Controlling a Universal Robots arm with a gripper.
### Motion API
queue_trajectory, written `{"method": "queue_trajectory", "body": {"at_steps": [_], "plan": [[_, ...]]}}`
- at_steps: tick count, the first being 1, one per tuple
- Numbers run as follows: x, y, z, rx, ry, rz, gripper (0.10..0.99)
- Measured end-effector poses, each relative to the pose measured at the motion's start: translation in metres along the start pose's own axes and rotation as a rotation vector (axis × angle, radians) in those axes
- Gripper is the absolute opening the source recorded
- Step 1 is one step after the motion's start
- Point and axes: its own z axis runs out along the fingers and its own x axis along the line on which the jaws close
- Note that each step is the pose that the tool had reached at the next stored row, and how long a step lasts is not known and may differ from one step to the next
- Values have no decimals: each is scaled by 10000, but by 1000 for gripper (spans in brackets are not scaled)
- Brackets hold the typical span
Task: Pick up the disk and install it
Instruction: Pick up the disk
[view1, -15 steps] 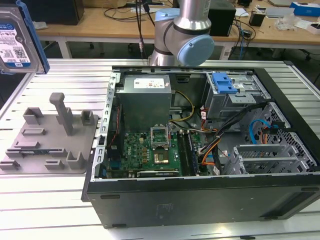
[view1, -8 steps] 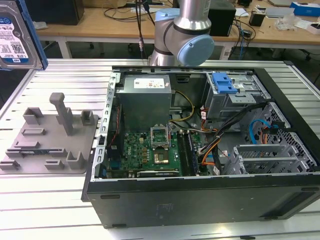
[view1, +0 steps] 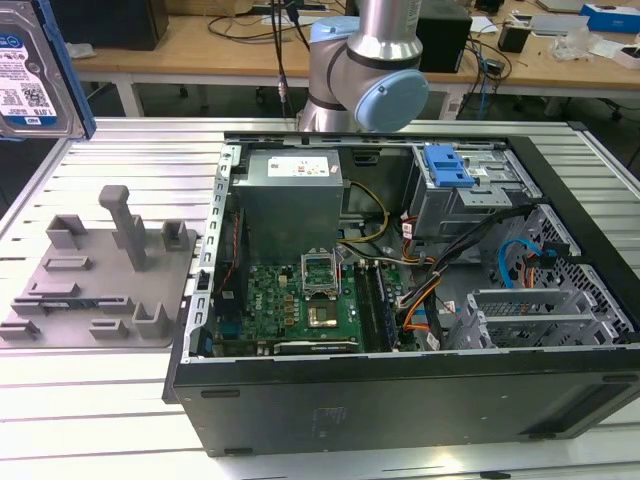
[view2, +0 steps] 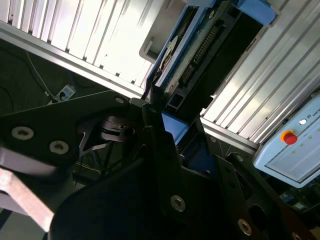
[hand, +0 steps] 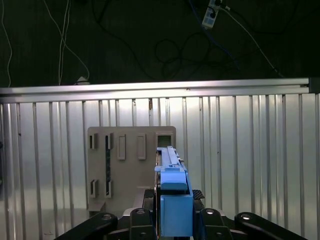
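Note:
The disk (view1: 35, 70), a silver drive with a white-and-blue label in a blue carrier, hangs high in the air at the exterior view's far left, above the table. In the first wrist view the disk (hand: 172, 197) shows edge-on, clamped between the black fingers (hand: 206, 217) of my gripper (hand: 174, 220), which is shut on it. It is raised over the grey fixture plate (hand: 125, 165). In the second wrist view the disk (view2: 200, 45) reaches out past the gripper (view2: 167, 117).
An open computer case (view1: 590, 370) lies on the slatted metal table (view1: 100, 400); its drive cage with a blue latch (view1: 447, 165) is at the back right. The grey fixture plate (view1: 100, 270) lies left of the case. The arm's base (view1: 365, 60) stands behind.

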Motion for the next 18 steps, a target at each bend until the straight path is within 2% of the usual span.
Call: {"method": "queue_trajectory", "body": {"at_steps": [4, 7, 12, 18], "plan": [[0, -2, 0, 2, 0, 1, 369], [3, -34, 0, 3, 0, 1, 369], [30, -122, -2, -4, 0, 1, 369], [87, -248, -5, -63, 2, -1, 369]]}}
